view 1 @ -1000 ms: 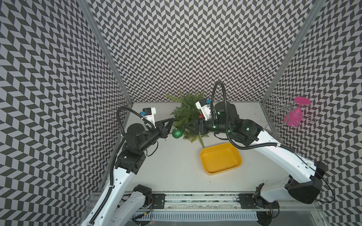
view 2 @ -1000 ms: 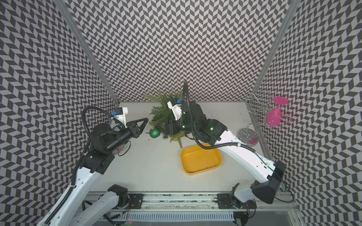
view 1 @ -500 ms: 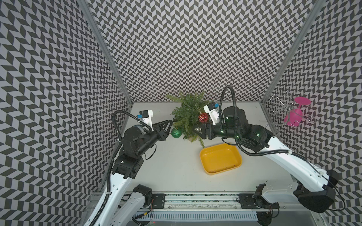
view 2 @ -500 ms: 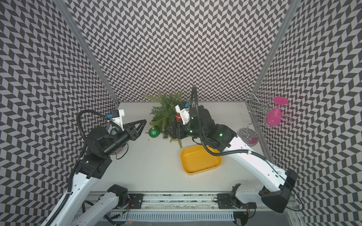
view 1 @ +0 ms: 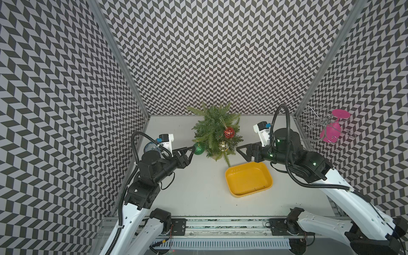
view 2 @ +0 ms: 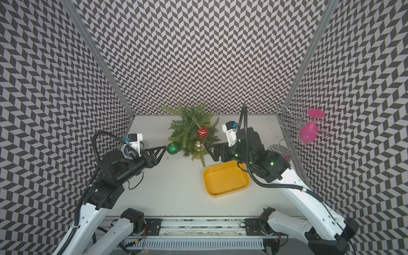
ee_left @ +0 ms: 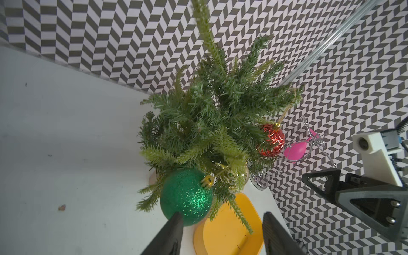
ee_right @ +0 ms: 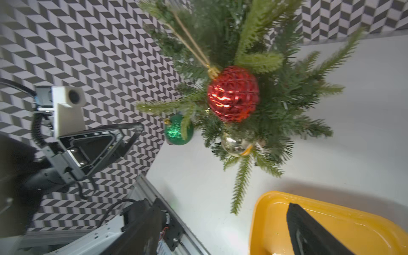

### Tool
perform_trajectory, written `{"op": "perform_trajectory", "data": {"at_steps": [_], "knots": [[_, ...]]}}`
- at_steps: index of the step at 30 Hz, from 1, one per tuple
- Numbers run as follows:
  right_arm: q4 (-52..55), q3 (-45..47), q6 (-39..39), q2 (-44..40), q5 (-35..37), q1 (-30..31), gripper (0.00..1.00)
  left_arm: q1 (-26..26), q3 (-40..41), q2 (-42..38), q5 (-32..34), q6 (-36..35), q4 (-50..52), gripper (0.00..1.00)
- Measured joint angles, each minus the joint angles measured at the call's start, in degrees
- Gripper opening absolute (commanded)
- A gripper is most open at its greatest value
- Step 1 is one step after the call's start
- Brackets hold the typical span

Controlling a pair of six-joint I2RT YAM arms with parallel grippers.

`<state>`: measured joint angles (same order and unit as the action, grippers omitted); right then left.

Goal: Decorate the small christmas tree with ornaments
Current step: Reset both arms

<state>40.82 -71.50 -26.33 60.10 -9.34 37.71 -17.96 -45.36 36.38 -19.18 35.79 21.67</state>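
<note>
The small christmas tree [view 1: 212, 130], feathery green plastic, stands between the two grippers' fingertips. The left gripper [view 1: 191, 152] is spread and empty, with the glittery green round bauble [view 1: 198, 149] just off its tips. The right gripper [view 1: 240, 151] is likewise released, near the shiny gold round bauble [view 1: 223, 146].

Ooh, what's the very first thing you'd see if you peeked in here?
The small christmas tree at the back of the table grabs the eye, with a red bauble, a gold bauble and a green bauble hanging on it. The left gripper and the right gripper point at it from either side, both open. A yellow tray lies in front, and a pink goblet hangs by the side wall.
</note>
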Motion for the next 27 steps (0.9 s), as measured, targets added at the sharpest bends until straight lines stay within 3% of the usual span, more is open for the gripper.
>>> {"op": "perform_trajectory", "data": {"at_steps": [1, 2, 11, 20, 27], "knots": [[0.4, 1.1, 0.1, -1.0, 0.6, -1.2, 0.98, 0.0, 0.7, -0.2, 0.5, 0.1, 0.8, 0.96], [0.6, 2.1, 0.3, -1.7, 1.3, -2.1, 0.99, 0.0, 1.5, -0.5, 0.9, 0.0, 1.4, 0.99], [-3.0, 15.6, 0.3, -8.2, 11.3, -12.2, 0.99, 0.4, 5.9, 3.3, 8.1, 1.0, 3.9, 0.99], [-14.2, 26.5, -2.0, -3.9, 20.0, -19.9, 0.99, 4.6, 5.9, 12.4, 17.3, -1.3, 3.2, 0.99], [-29.2, 35.2, -1.1, -2.6, 36.0, -21.9, 0.99, 9.7, 10.1, 15.1, 27.0, -5.7, -7.0, 0.99]]}}
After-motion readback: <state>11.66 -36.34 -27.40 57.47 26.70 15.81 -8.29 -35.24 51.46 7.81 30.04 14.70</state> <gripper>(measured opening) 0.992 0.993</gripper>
